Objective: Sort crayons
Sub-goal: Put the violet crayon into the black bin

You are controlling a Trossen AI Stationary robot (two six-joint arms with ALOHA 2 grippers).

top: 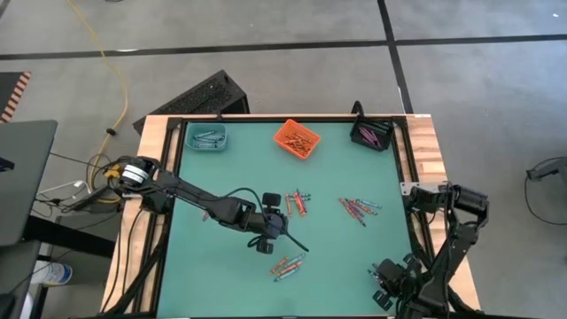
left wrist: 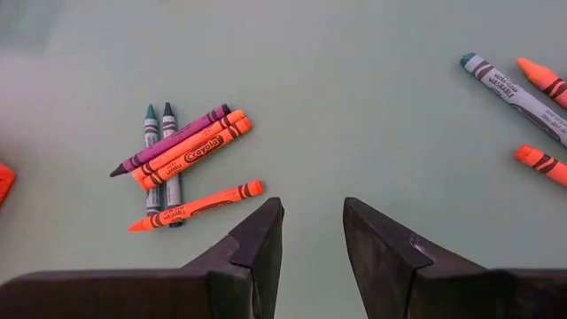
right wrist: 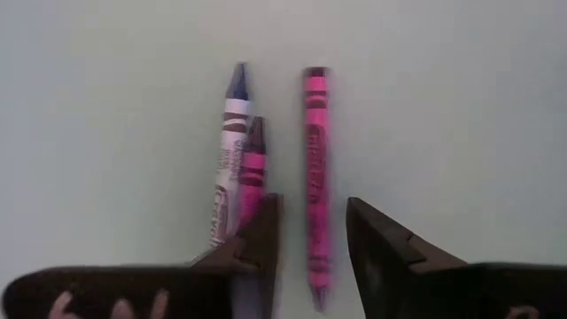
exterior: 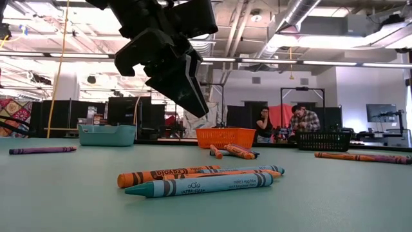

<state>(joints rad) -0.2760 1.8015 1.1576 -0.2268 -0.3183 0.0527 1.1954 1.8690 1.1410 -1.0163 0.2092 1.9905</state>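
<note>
On green table, left hand (left wrist: 312, 232) spread, empty, above crayons (left wrist: 190, 152) marked Crayola

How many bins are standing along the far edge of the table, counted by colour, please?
teal bin: 1
orange bin: 1
black bin: 1
Total: 3

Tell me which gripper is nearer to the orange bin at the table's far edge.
Left. The left gripper hovers mid-table, short of the orange mesh bin; the right gripper sits at the near right corner, much farther away.
</note>
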